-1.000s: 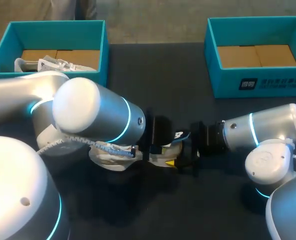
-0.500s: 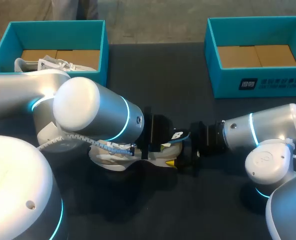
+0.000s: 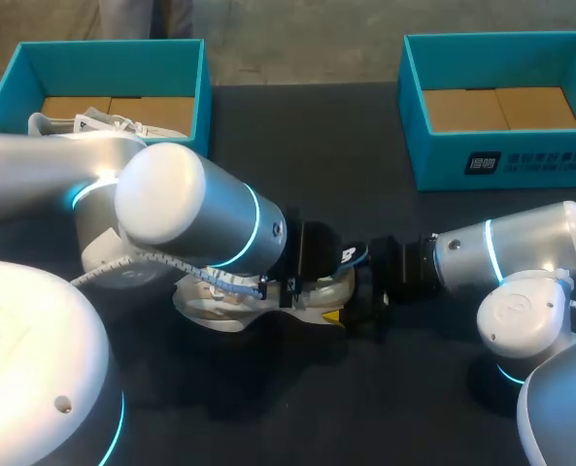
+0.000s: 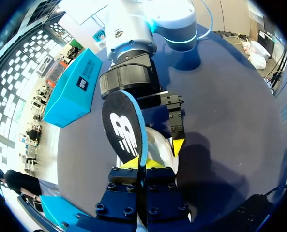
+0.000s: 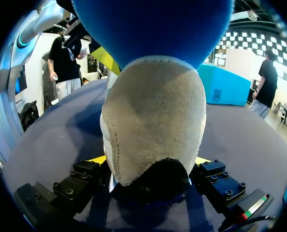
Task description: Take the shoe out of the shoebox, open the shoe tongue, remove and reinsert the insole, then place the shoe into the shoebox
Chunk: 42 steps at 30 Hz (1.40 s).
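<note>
A white shoe (image 3: 220,309) lies on the dark table under my left arm. Its grey suede heel (image 5: 153,121) sits between the fingers of my right gripper (image 5: 150,162), which is shut on the shoe from both sides. A black insole (image 4: 124,133) with a blue edge and a white logo stands up out of the shoe. My left gripper (image 4: 143,163) is shut on the insole's near end. In the head view the insole (image 3: 349,255) shows between the two grippers, the right gripper (image 3: 354,306) at the heel. The insole's blue underside (image 5: 153,29) hangs over the heel.
A teal shoebox (image 3: 200,87) at the back left holds a second white shoe (image 3: 103,124). Another teal shoebox (image 3: 501,155) with a cardboard floor stands at the back right, also seen past the right arm (image 4: 70,87). Dark bare table lies in front.
My left gripper has closed on the insole's end and the left arm has shifted a little to the right. The right arm and the shoe have stayed put.
</note>
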Motion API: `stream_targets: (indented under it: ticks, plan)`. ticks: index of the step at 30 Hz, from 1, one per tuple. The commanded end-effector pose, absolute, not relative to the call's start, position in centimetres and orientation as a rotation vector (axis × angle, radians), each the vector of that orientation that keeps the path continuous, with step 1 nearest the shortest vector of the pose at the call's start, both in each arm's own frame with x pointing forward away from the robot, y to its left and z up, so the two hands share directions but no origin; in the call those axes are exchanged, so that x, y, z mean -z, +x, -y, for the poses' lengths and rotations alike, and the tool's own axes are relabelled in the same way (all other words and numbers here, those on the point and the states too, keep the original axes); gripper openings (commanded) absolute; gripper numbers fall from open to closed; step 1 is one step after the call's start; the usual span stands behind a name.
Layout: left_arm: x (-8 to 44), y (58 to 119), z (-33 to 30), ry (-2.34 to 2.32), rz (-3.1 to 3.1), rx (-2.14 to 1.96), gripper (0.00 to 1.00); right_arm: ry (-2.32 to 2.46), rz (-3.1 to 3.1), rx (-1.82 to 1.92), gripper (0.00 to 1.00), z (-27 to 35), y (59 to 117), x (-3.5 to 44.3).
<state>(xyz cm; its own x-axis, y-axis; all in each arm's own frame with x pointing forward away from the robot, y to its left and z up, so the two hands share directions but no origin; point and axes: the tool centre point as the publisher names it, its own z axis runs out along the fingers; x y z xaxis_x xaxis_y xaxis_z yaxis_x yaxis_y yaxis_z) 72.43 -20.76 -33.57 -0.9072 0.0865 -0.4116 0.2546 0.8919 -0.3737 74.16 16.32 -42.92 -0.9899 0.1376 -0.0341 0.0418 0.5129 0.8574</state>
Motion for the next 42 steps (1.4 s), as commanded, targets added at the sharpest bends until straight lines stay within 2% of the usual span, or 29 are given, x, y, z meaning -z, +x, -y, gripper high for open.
stream_targets:
  ticks: [1, 15, 42]
  plan:
    - [33.0, 72.2, 20.2, 0.259, -2.677, 0.636, 0.00, 0.159, -2.645, -1.495, 0.00, -16.5, 74.2, 43.2]
    - [29.6, 70.7, 20.8, 0.295, -2.752, 0.793, 0.00, 0.159, -2.645, -1.495, 0.00, -16.5, 74.2, 43.2]
    - [18.4, 68.4, 22.1, 0.483, -2.879, 1.100, 0.00, 0.159, -2.645, -1.495, 0.00, -16.5, 74.2, 43.2]
